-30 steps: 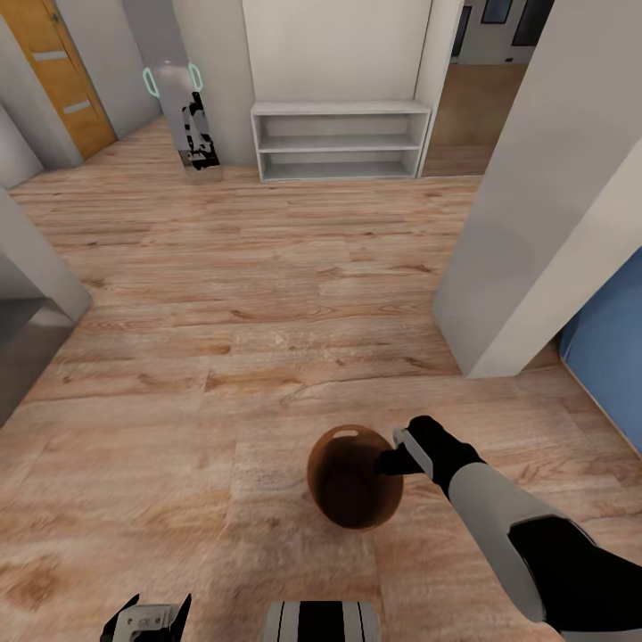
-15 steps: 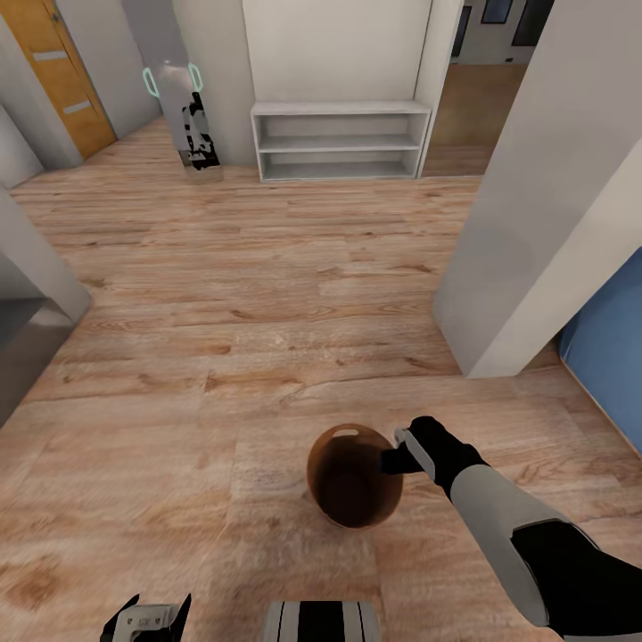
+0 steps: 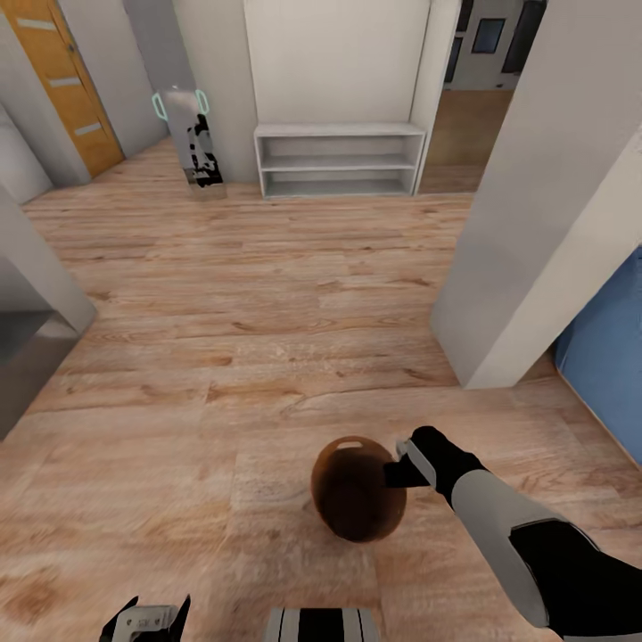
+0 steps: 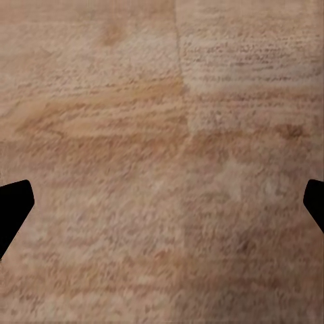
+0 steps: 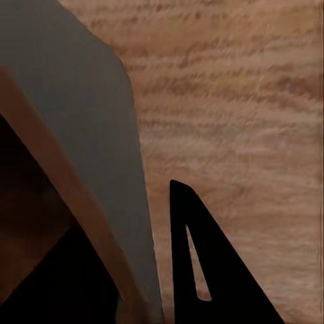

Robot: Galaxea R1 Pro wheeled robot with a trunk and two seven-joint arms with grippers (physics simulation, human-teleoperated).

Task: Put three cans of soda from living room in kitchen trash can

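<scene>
Trash can: the tash can (image 3: 357,490) sits low and centre in the head view, carried above the wood floor (image 3: 267,294), brown inside facing up, the oval handle slot at its far rim. Its inside looks dark; no cans can be made out in it.
Right gripper: the right gripper (image 3: 401,468) is clamped on the bin's rim at the side nearest the arm. In the right wrist view the grey outer wall (image 5: 81,121) runs between the fingers, one black finger (image 5: 202,270) lying outside it, so the jaws are closed down to the thickness of the wall.
Left gripper: the left gripper (image 3: 147,620) sits at the bottom left edge of the head view, fingers spread wide with nothing between them; its wrist camera looks at bare floor (image 4: 162,135).
Surroundings: a white shelf unit (image 3: 339,160) stands at the upper centre, an orange door (image 3: 71,89) at the upper left, a grey wall corner (image 3: 526,223) at the right.
Soda cans: none visible here.
Risk: the bin hangs from a one-sided pinch on a thin rim, so it could swing, tilt or slip free if the base turns or brakes sharply. Passing close to the wall corner could knock it loose.
</scene>
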